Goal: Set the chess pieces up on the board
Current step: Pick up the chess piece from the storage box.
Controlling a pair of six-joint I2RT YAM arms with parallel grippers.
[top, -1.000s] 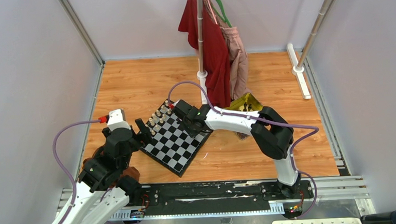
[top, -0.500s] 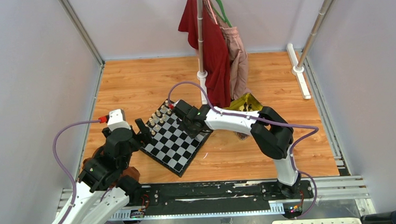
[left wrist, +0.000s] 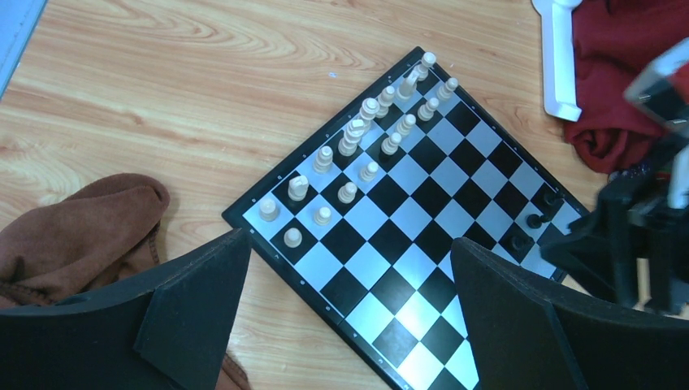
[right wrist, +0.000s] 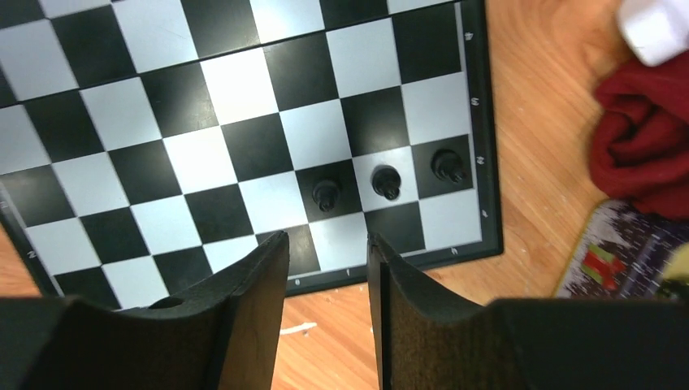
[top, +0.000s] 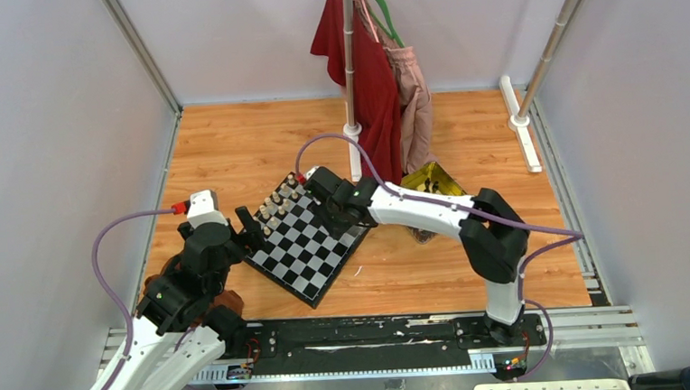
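The board (top: 304, 244) lies diagonally on the wooden table between my arms. Several cream chess pieces (left wrist: 357, 134) stand in two rows along its far-left side. Three black pieces (right wrist: 387, 182) stand in a row near the opposite edge, also visible in the left wrist view (left wrist: 532, 219). My right gripper (right wrist: 327, 239) hovers over that edge (top: 341, 218), open, nothing between its fingers; the black pieces stand just ahead of the tips. My left gripper (left wrist: 349, 240) is wide open and empty above the board's near-left corner (top: 248, 228).
A brown cloth (left wrist: 81, 236) lies left of the board. Red and pink garments (top: 366, 76) hang on a rack whose pole foot (top: 352, 133) stands behind the board. A gold tray (top: 431, 179) with black pieces sits behind my right arm.
My right gripper has opened from shut and pulled back slightly, leaving a black piece standing on the board. The left arm has not moved.
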